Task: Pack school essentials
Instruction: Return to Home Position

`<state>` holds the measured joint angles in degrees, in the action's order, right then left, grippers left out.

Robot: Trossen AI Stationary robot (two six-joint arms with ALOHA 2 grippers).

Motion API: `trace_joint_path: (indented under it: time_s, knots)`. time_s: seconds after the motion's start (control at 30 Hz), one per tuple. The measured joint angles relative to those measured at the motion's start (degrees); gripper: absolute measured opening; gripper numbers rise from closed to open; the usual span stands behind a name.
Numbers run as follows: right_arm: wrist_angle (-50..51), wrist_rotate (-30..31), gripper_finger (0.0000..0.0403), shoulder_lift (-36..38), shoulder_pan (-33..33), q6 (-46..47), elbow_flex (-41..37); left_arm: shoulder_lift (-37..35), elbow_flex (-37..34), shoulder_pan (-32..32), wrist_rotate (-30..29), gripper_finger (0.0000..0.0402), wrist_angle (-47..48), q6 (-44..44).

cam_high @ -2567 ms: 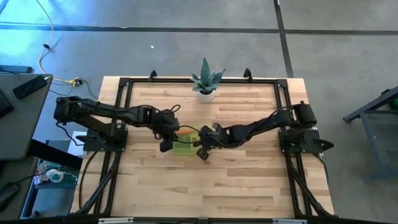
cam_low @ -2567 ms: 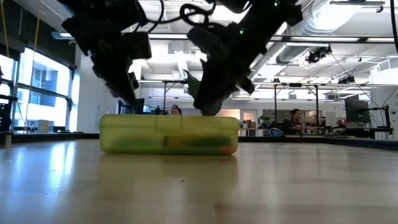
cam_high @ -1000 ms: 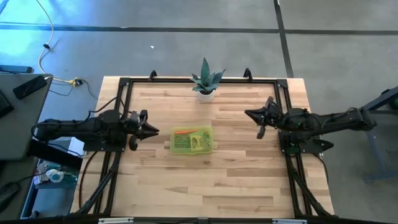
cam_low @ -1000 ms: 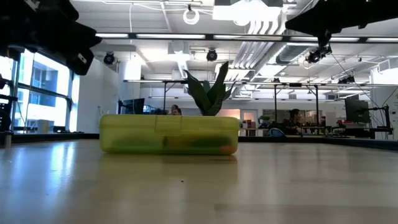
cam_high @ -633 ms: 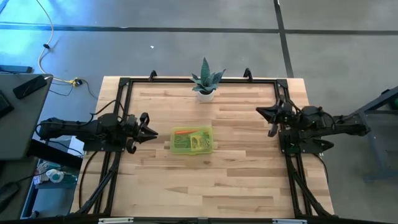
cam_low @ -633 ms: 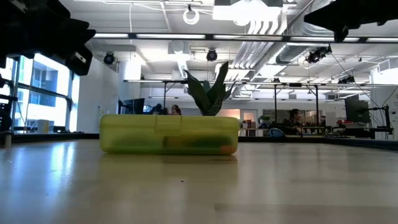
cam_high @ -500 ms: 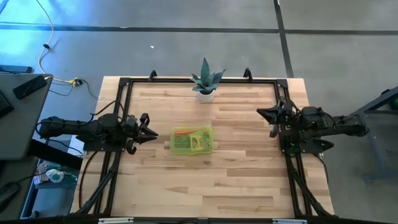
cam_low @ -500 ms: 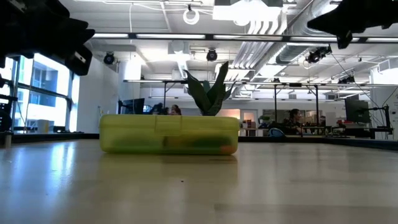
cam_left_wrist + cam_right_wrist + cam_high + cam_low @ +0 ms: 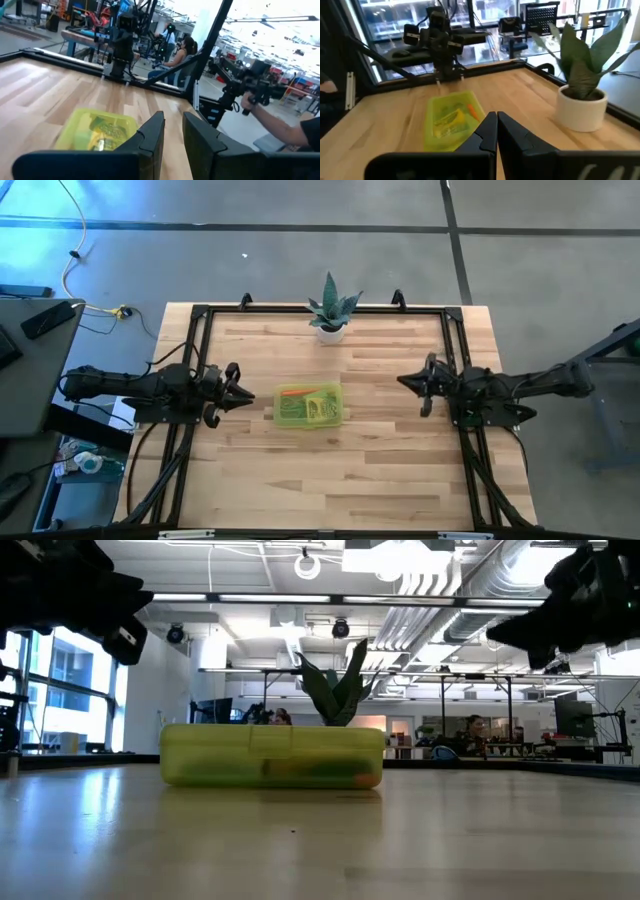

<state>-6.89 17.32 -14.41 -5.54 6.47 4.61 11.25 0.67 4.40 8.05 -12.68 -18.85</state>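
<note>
Packing finished; both arms drawn back to the sides.
Translucent yellow-green plastic case (image 9: 308, 406) lies closed at mid worktop (image 9: 350, 480). An orange pencil shows through its lid among other packed items. Left hand (image 9: 172, 122), fingers slightly spread, and right hand (image 9: 496, 117), fingers pressed together, sit empty at opposite worktop edges, well apart from the case. Judged remaining: homing only.

No writing, label or number can be read from where I stand. The yellow-green case (image 9: 308, 405) on the tabletop (image 9: 380, 470) shows no legible lettering, and anything in the room behind is too small to make out.
</note>
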Motion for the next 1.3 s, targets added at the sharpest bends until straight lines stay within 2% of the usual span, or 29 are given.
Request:
trace_joint_path:
  time_s: [0.1,0.2,0.4,0.63,0.73,0.97,1.3]
  knots:
    - [-4.2,-1.5,0.0,0.0,0.0,0.1,-3.9,0.0,0.0,0.0,0.0,0.0062,0.0,-0.4]
    - [-3.1,-1.8,0.0,0.0,0.0,1.2,-4.0,0.0,0.0,0.0,0.0,0.0062,0.0,-0.5]
    - [-3.8,1.1,0.0,0.0,0.0,-3.3,-4.0,0.0,0.0,0.0,0.1,0.0062,0.0,-0.5]
    - [-1.4,6.4,0.0,0.0,0.0,-1.3,-4.0,0.0,0.0,0.0,0.1,0.0062,0.0,-0.5]
    - [2.0,6.5,0.0,-0.2,0.1,2.2,-4.0,0.0,0.0,0.0,0.1,0.0062,0.0,-0.5]
    - [3.0,6.7,0.0,-0.4,0.1,9.1,-4.0,0.0,0.1,0.0,0.1,0.0062,0.0,7.4]
    - [3.1,6.4,0.0,-0.4,0.1,8.7,-4.0,0.0,0.1,0.0,0.1,0.0062,0.0,7.1]
